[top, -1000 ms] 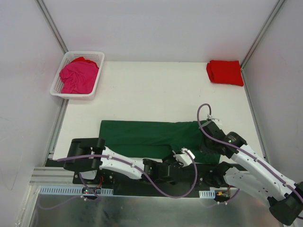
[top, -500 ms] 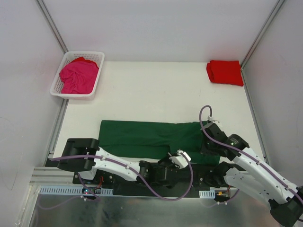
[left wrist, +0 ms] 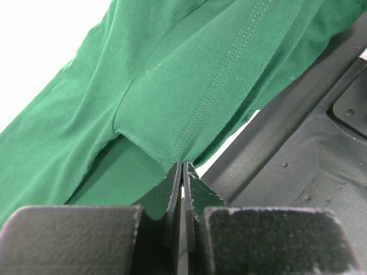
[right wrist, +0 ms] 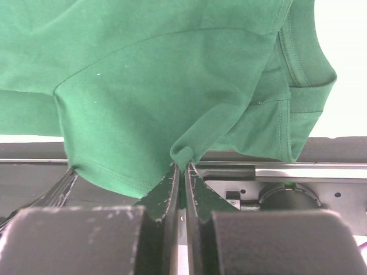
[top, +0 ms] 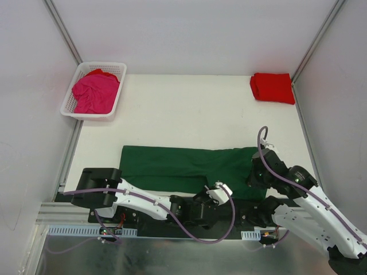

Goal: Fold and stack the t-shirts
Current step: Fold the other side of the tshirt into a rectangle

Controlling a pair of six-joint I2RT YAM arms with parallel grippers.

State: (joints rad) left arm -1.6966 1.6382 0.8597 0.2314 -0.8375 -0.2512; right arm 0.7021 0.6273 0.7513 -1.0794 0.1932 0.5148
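Left arm: lies low along the near edge of the worktop (top: 189,109), stretched from its base at the near-left corner toward the middle, wrist at the near hem of the dark green t-shirt (top: 183,166).
Left gripper (left wrist: 183,169): jaws pressed together, nipping a stitched, doubled edge of green cloth – the fabric rises from the tips in a taut fold.
Right arm: elbow raised at the near-right corner, forearm angled inward, wrist tipped down over the right end of the green t-shirt.
Right gripper (right wrist: 183,167): jaws all but closed, pinching a small bunch of green cloth; the ribbed collar hangs just to its right.
Pinch spot from above: hidden under the wrist – probably near the shoulder, though I can't say for sure.
Dark green t-shirt: spread as a long band along the near edge, between the two arms.
Red t-shirt (top: 272,87): folded, at the far-right corner.
Pink t-shirt (top: 94,94): heaped in the white basket (top: 103,64) at the far-left corner.
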